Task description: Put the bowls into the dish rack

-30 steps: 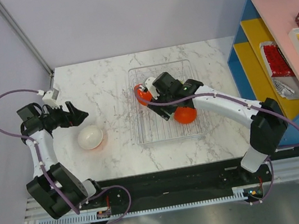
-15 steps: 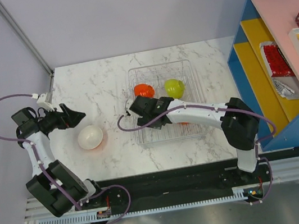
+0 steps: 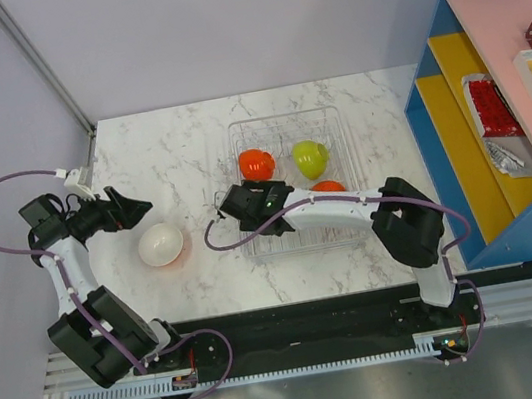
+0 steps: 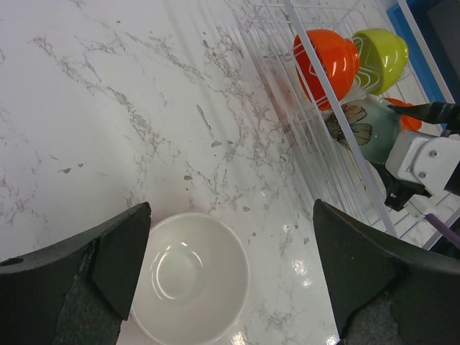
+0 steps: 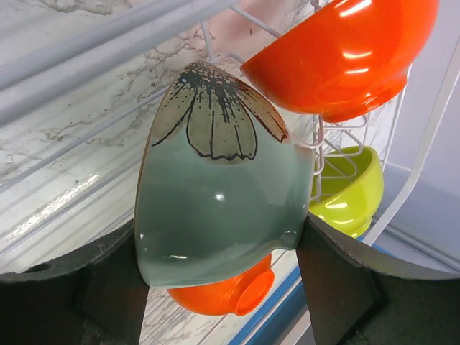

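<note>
The clear rectangular dish rack (image 3: 280,124) with thin ribs stood on the white marble table (image 3: 176,143). Inside the rack, at its far side, 1 glossy red-orange bowl (image 3: 256,163) and 1 glossy lime-green bowl (image 3: 309,157) leaned on their sides next to each other, the lime-green one on the right. A 2nd red-orange bowl (image 3: 329,187) lay nearer, in the right half of the rack, partly under the right arm (image 3: 348,205). The right gripper (image 5: 219,237) was at the left wall of the rack, and its 2 fingers (image 5: 338,280) pressed on both sides of a pale mint bowl (image 5: 215,201) with a dark flower drawn on its outside. This bowl was tilted on its side, just on the near side of the far red-orange bowl. I could not tell if it rested on the ribs. To the left of the rack, well apart from it, a white round bowl (image 4: 190,287) stood upright on the table. The left gripper (image 4: 230,212) hung just beyond this bowl with its jaws spread wide, holding nothing.
</note>
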{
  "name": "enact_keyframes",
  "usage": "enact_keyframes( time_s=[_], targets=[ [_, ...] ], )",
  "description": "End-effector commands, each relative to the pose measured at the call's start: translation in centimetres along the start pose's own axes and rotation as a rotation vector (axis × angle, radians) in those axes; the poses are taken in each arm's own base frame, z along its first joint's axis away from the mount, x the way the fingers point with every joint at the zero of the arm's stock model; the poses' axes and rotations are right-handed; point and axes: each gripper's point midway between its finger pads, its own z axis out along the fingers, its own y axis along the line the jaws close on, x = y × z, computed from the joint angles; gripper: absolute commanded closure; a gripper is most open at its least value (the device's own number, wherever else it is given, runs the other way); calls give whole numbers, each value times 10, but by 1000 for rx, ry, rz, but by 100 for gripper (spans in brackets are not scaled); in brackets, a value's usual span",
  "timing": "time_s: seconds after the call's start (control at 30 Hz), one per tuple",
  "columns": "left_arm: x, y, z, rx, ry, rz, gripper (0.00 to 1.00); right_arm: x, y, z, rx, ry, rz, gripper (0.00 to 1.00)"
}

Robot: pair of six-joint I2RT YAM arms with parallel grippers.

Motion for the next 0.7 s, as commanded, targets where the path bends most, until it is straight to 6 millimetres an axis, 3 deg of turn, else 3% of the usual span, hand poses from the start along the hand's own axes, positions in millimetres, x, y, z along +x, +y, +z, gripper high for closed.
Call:
enact_keyframes(
  time_s=[0.0,0.2,0.3,0.37,0.4,0.47,0.53,0.67],
  targets=[
    [-10,-9,-5,26,-41,32,0,-16,-20,-1,101,-31,-7,100],
    [-10,-9,-4,31,-42,29,0,-17,-12,7,92,-23,-26,100],
    [-9,-8,-4,32,-41,27,0,-17,-10,10,89,-21,-30,86],
    [-9,-8,-4,32,-42,26,0,-16,-8,12,82,-19,-34,62],
    [-9,-8,-4,32,-42,26,0,-16,-7,11,72,-22,-36,44],
    [-9,-9,-4,33,-42,26,0,-17,-5,10,59,-25,-31,26],
    [-9,-8,-5,32,-42,24,0,-17,-2,7,33,-33,-32,11],
    [-10,-8,-5,33,-43,26,0,-22,1,2,-16,-56,-11,2]
  ],
)
